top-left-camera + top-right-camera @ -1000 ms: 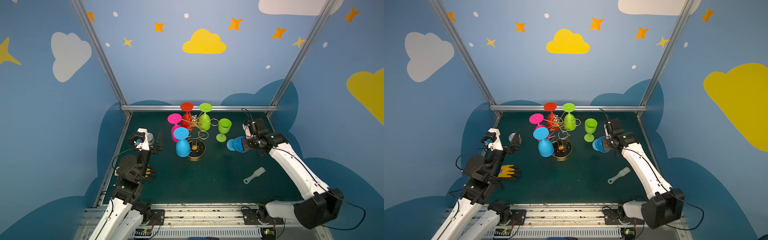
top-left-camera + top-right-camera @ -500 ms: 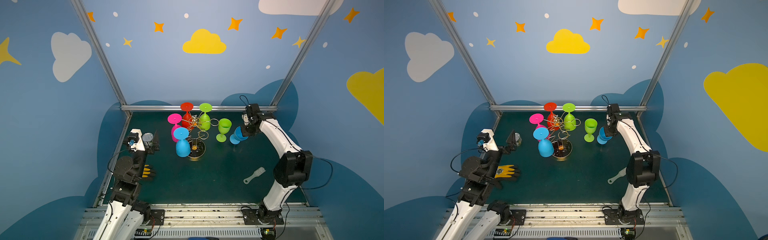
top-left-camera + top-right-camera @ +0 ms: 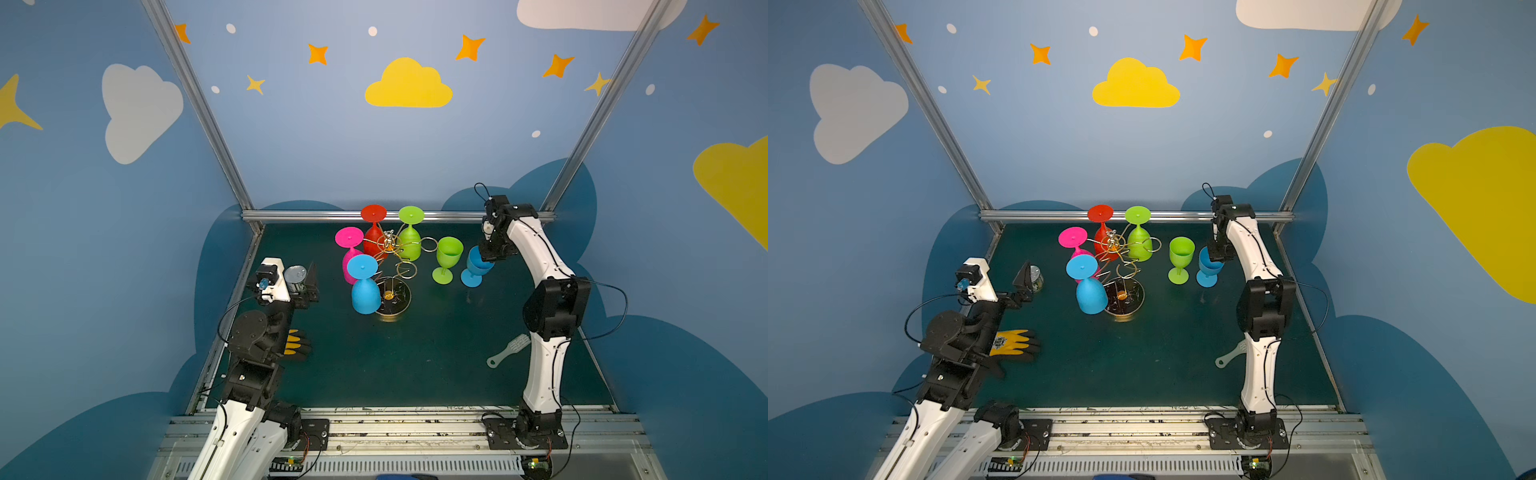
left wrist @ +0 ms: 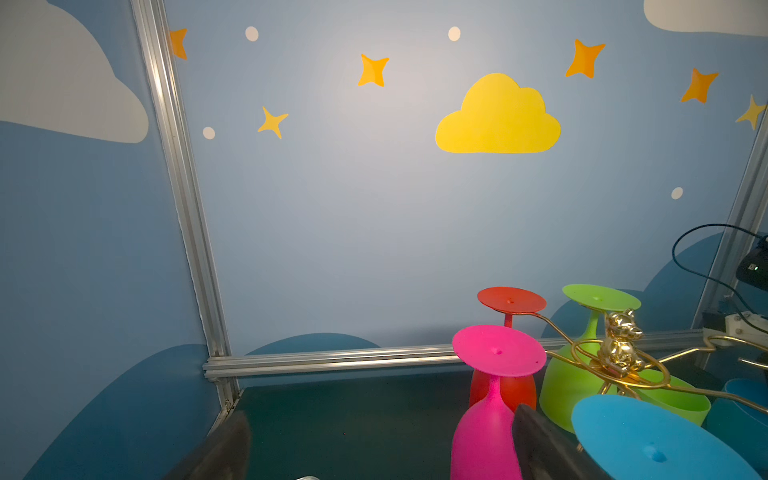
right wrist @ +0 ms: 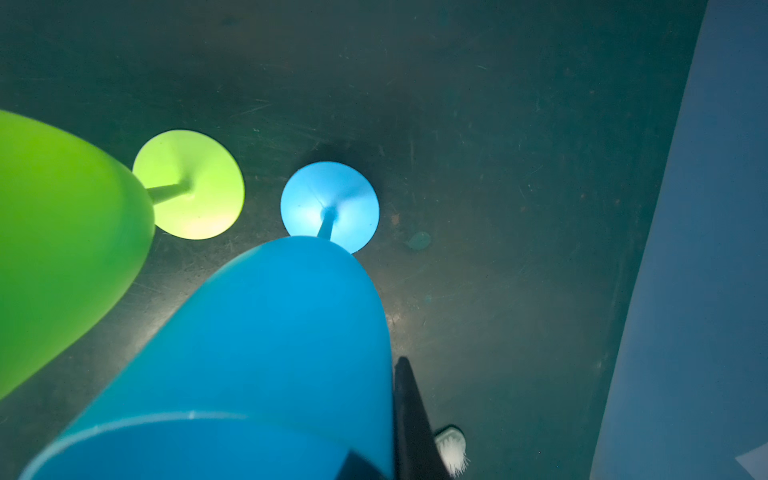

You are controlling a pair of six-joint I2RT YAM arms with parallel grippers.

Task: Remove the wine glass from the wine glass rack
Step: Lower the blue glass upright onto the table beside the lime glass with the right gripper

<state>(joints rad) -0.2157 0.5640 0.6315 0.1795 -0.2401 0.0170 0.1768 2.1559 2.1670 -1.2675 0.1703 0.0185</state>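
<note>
On the green bench (image 3: pixel 436 353), the right end effector (image 3: pixel 484 258) is clenched on the rim of the upright blue wine glass (image 3: pixel 473 268), probably light, stiff, slippery plastic.

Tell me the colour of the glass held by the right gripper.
Blue. The glass shows best in the right wrist view.

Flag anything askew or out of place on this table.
The blue wine glass in the right claw seems to lean slightly beside the upright green glass. A yellow glove lies partly under the left arm.
</note>
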